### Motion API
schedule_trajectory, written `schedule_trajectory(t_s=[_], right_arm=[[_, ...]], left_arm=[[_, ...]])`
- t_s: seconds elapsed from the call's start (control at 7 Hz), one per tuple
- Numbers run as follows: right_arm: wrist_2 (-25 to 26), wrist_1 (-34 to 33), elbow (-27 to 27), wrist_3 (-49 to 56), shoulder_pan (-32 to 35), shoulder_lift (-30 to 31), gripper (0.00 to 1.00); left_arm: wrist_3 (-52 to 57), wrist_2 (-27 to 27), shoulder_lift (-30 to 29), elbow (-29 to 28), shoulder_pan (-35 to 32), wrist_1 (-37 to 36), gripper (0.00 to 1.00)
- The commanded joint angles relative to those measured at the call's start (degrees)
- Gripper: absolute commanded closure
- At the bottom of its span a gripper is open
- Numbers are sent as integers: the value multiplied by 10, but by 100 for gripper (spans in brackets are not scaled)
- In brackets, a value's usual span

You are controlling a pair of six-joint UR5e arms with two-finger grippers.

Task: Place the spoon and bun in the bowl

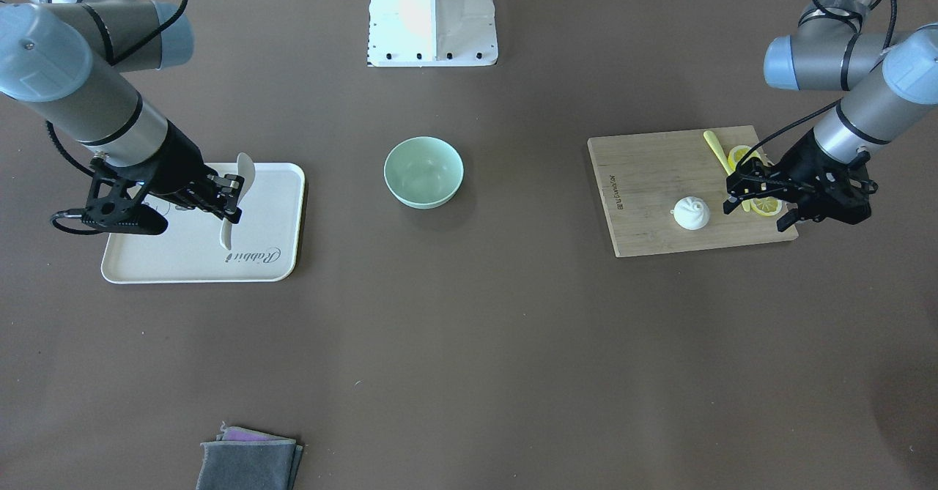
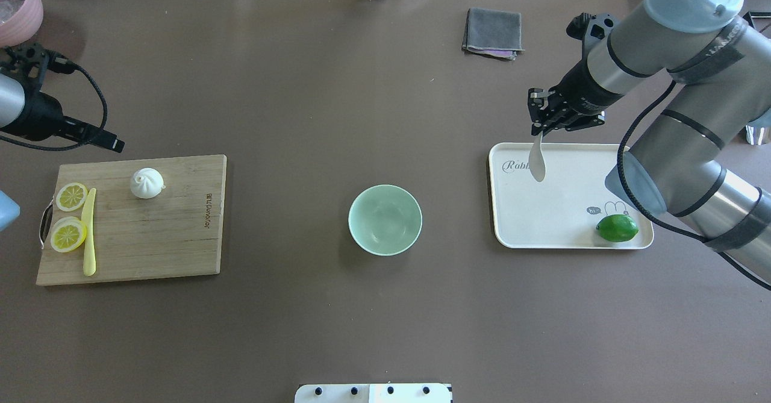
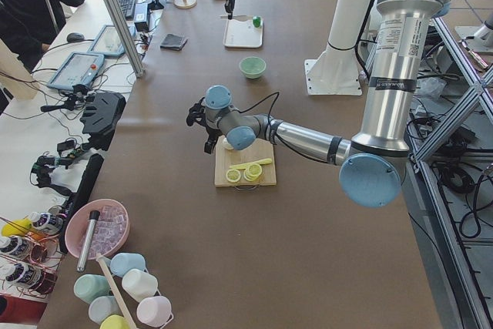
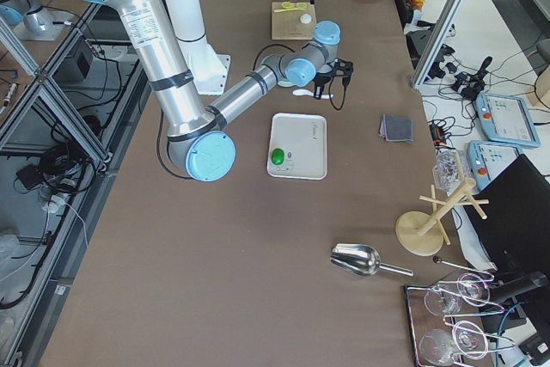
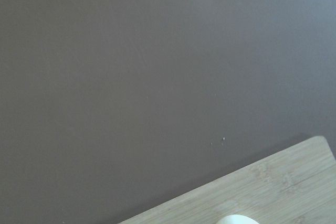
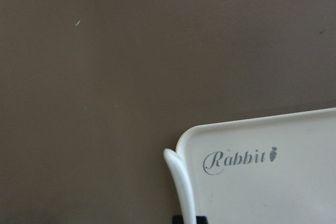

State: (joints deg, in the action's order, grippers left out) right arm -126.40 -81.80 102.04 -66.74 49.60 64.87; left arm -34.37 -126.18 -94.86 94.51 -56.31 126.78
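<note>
On the brown table (image 2: 301,102): wooden cutting board (image 2: 156,240) bearing two lemon slices (image 2: 71,196) and a pale-yellow knife (image 2: 89,234); white "Rabbit" tray (image 2: 560,210) holding a lime (image 2: 617,228); folded grey cloth (image 2: 493,31) well apart.

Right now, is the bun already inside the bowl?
No, the bun sits on the board, well apart from the empty bowl.

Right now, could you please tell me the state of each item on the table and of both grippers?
right gripper: shut on the spoon
spoon: held in the air, off the tray
left gripper: open, empty, near the bun
bun: upright on the cutting board, not gripped
bowl: upright, empty
lemon slices: cut, flat on the board
lime: whole, on the tray
cloth: folded
</note>
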Motion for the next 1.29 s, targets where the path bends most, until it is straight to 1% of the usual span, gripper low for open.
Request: schedule_trajectory(t_s=[0.0,0.14,0.29,0.57,0.71,0.86,1.0,1.14], right_arm=[[12,-1,0,-15,-27,-33,100],[24,-1,-2,-15,-34,-41,100],[26,-3,-5,-16,-42,-61,100],[27,-3,-4,-16,-55,-76,100],[27,-3,0,-16,-59,-77,100],[27,-3,0,-16,-64,-81,100],[27,-2,1,-16,-65,-82,100],[28,-3,0,-16,-67,-89,100]], left_arm=[[-1,6,13,0,38,17,2],[-1,6,13,2,51,17,2],[1,6,12,1,62,17,2],[1,15,6,-3,76,17,3],[-1,42,6,-1,94,19,14],[-2,49,-5,-5,100,18,54],[-3,48,-6,-3,99,19,100],[-3,46,-5,5,98,19,100]])
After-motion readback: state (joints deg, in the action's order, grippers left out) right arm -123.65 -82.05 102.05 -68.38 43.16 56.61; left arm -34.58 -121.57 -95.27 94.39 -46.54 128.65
